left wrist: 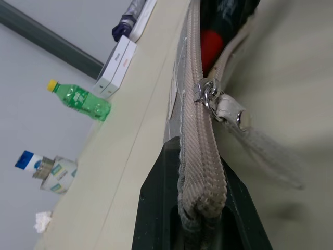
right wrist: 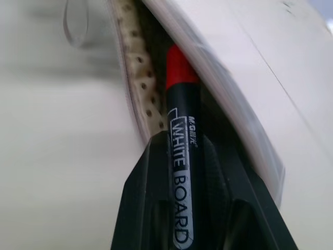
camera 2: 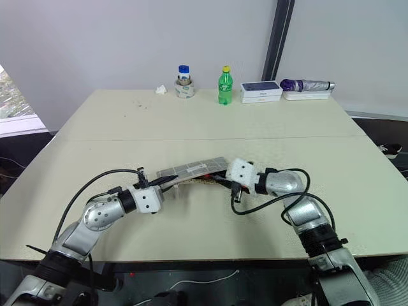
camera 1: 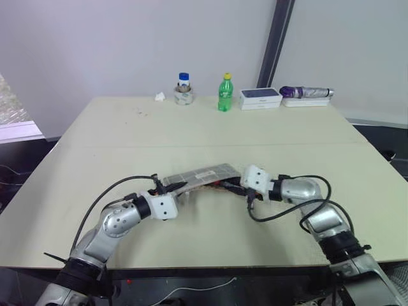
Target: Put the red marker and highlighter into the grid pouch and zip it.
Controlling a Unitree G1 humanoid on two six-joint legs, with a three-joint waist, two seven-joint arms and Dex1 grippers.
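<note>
Right gripper (right wrist: 190,182): fingers pressed onto the red marker (right wrist: 179,156), the black barrel lying lengthwise between them and the red cap end leading into the open mouth of the grid pouch (camera 1: 201,174); the right wrist view alone shows the "WHITE BOARD" print on the barrel and the dotted lining at the pouch opening. Left gripper (left wrist: 200,208): fingers clamped on the zipper-tape end of the pouch; the left wrist view alone shows the zipper slider (left wrist: 206,94) with its white pull cord (left wrist: 234,112) hanging free, and a patch of red inside the opening beyond it. The head views place the pouch near the middle of the table (camera 1: 210,127), raised off the surface between the two grippers, its long axis running left to right and tilted up toward the right; the marker enters from the right end, its long axis roughly in line with the pouch, cap pointing left. Along the far edge of the table: a white jar with blue lid (camera 1: 183,88), a green bottle (camera 1: 225,93), a white box (camera 1: 260,97), a folded umbrella (camera 1: 307,92).
</note>
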